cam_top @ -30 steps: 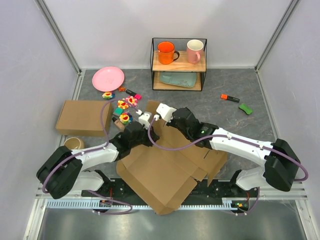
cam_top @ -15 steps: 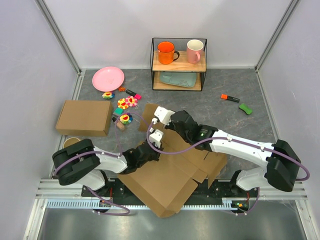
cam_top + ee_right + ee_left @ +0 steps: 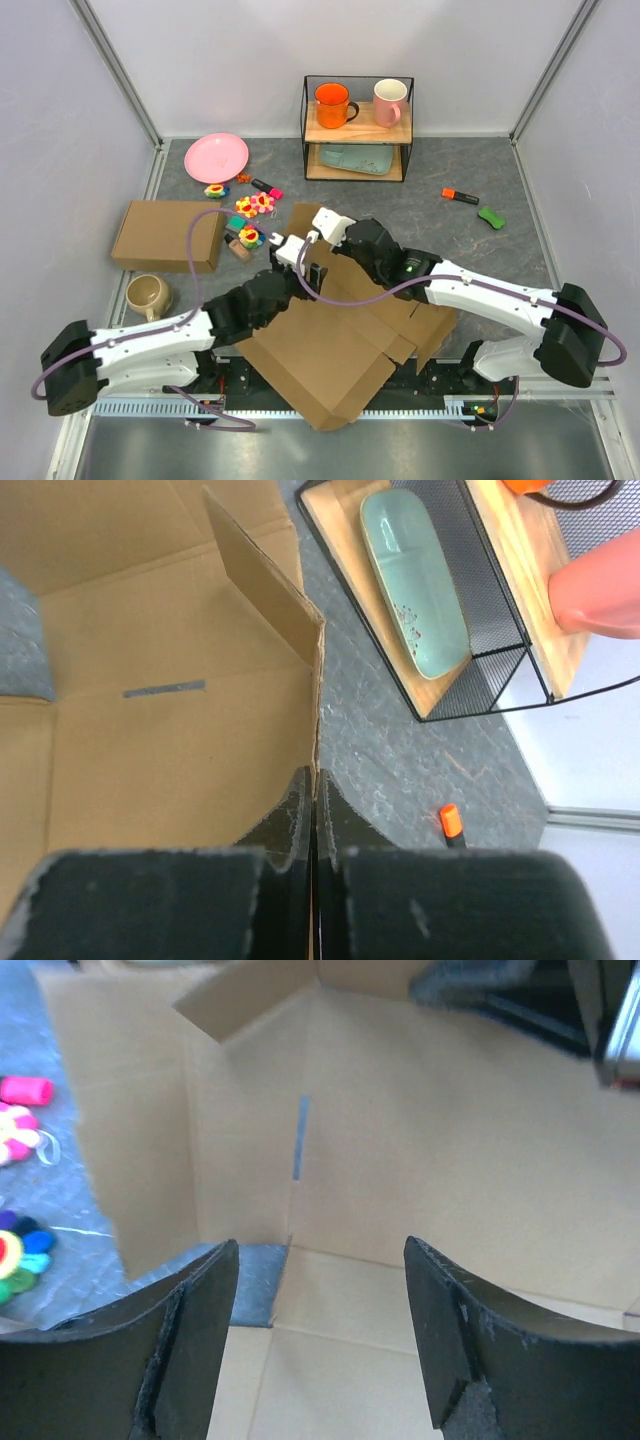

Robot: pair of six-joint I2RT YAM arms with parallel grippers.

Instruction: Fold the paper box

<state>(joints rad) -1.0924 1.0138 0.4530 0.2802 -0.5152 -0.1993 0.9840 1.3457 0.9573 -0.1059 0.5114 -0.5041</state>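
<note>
The paper box [image 3: 330, 345] is a brown die-cut cardboard sheet lying mostly flat in the middle of the table, with one far panel raised. My right gripper [image 3: 316, 233] is shut on the top edge of that raised panel; in the right wrist view the gripper [image 3: 316, 780] pinches the cardboard [image 3: 150, 740] edge-on. My left gripper [image 3: 300, 258] hovers just left of it, over the sheet. The left wrist view shows that gripper [image 3: 320, 1250] open, with nothing between the fingers and only cardboard [image 3: 420, 1140] below.
A closed brown cardboard box [image 3: 168, 235] and a beige mug [image 3: 147, 294] sit at the left. Behind them lie a pink plate [image 3: 216, 157] and small colourful toys [image 3: 250, 210]. A wire shelf [image 3: 357, 128] stands at the back. An orange marker [image 3: 460, 196] and a green piece [image 3: 491, 216] lie right.
My left gripper has opened and moved up, its arm stretched out lower. The right gripper has kept its hold on the raised panel.
</note>
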